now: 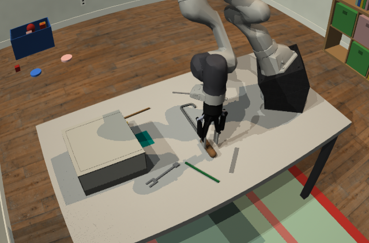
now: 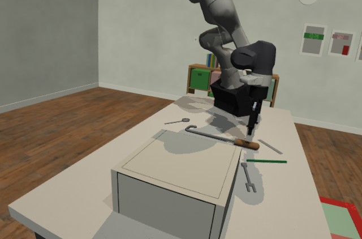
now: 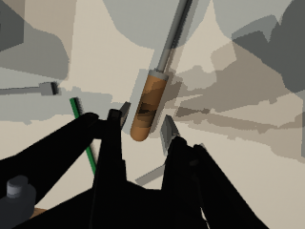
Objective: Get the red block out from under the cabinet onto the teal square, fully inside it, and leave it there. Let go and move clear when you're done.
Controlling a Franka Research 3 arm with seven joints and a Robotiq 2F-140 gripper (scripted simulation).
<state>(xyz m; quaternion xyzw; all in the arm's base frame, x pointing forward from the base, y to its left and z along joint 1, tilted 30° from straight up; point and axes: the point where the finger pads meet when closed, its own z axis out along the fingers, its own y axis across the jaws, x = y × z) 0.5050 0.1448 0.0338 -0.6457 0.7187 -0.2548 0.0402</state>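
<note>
The low grey cabinet (image 1: pixel 101 148) (image 2: pixel 178 166) stands on the left part of the table (image 1: pixel 268 148). The teal square (image 1: pixel 144 139) lies on the table just beside its right side. The red block is on the floor beside the blue bin. A hook tool with a wooden handle (image 1: pixel 211 152) (image 2: pixel 246 144) (image 3: pixel 148 102) and a long grey shaft (image 1: pixel 187 116) lies mid-table. My gripper (image 1: pixel 208 141) (image 2: pixel 250 133) (image 3: pixel 146 117) is down at the handle, partly open, with a finger on each side and small gaps to the wood.
A green rod (image 1: pixel 202 172) (image 2: pixel 266 161), a grey forked tool (image 1: pixel 162 174) (image 2: pixel 248 178) and a flat grey bar (image 1: pixel 234 159) (image 2: pixel 270 146) lie near the handle. A wooden stick (image 1: pixel 136 112) lies behind the cabinet. The arm's black base (image 1: pixel 283 85) stands at the back right.
</note>
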